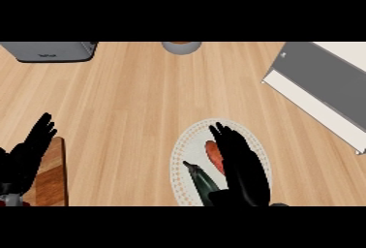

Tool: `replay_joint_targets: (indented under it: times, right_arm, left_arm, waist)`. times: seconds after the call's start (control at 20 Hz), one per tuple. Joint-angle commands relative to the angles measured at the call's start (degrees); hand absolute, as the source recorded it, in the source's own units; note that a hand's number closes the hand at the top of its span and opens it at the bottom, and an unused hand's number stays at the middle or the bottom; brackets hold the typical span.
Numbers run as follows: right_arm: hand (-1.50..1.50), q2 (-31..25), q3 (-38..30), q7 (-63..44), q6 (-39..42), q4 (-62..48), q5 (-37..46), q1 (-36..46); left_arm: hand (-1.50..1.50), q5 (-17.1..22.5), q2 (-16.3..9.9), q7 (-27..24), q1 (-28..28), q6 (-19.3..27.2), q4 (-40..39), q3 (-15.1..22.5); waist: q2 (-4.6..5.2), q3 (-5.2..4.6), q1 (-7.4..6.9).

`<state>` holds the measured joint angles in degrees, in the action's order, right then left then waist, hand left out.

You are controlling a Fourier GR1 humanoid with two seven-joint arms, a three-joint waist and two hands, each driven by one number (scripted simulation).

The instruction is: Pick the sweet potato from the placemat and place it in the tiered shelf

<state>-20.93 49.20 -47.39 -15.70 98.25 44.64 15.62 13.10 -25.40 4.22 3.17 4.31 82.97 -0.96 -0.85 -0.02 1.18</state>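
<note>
right hand (239, 167): over the placemat, fingers stretched out long and fairly narrow, thumb split off to its left side; holding nothing that I can see
thumb: dark tip pointing up-left, near the sweet potato's upper end; touching or not, can't tell
sweet potato (213, 156): orange, lying in the gap between thumb and fingers, partly hidden under the fingers; on the placemat, not lifted
why hand sits so: looks like a straddle, fingers one side and thumb the other, so closing would pinch it across its short width (my guess)
placemat (181, 150): round, white, dotted rim, under the hand; bare rim shows to the hand's left
shelf (325, 92): grey and white, tilted in view, well ahead and to the right of the right hand; nothing seen in it
step: grasp not made yet; lift and carry to the shelf both left
risk: sweet potato may roll off the fingers when they close, judgement only
left hand (28, 145): far to the left, open, fingers up, resting near the edge
board (52, 179): brown wood, just right of the left hand
desk (129, 97): light wood, carries all
far side: grey box (50, 51) and a small cup (181, 47), well ahead of both hands, not in play
</note>
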Motion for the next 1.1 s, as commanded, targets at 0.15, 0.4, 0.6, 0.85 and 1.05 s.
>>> replay_joint_targets:
  times: [0.15, 0.4, 0.6, 0.85, 1.05]
  right_arm:
    - [-1.5, 0.92, 2.39, -15.1, 27.93, 1.57, -4.13, 8.14]
    - [-1.5, 4.28, 2.03, -21.09, 38.59, 0.97, -5.33, 11.78]
    - [-1.5, 0.78, -2.69, -16.44, 40.95, -0.22, -7.19, 12.12]
    - [-1.5, 5.64, -2.67, -13.88, 39.48, -7.49, -3.78, 11.74]
    - [-1.5, 6.68, -2.89, -16.66, 42.5, -3.52, -0.75, 9.33]
  left_arm:
    - [0.0, 0.18, -0.33, 0.52, -0.92, -1.15, -1.11, -0.37]
    - [0.0, -1.67, 1.56, 2.06, -1.72, 0.55, 0.55, 1.22]
    - [0.0, -2.37, 3.06, -0.77, 0.57, -0.02, 0.26, 1.28]
    - [0.0, -1.42, 2.14, -0.34, -1.34, -2.7, -2.85, -0.97]
    - [0.0, -0.66, 0.57, 4.0, -1.54, -2.8, 1.38, -3.31]
  waist:
    - [0.79, -0.23, -1.68]
    - [0.76, -0.08, -1.58]
    - [0.8, -0.03, -1.44]
    - [0.9, -0.01, -1.52]
    - [0.73, 0.01, -1.24]
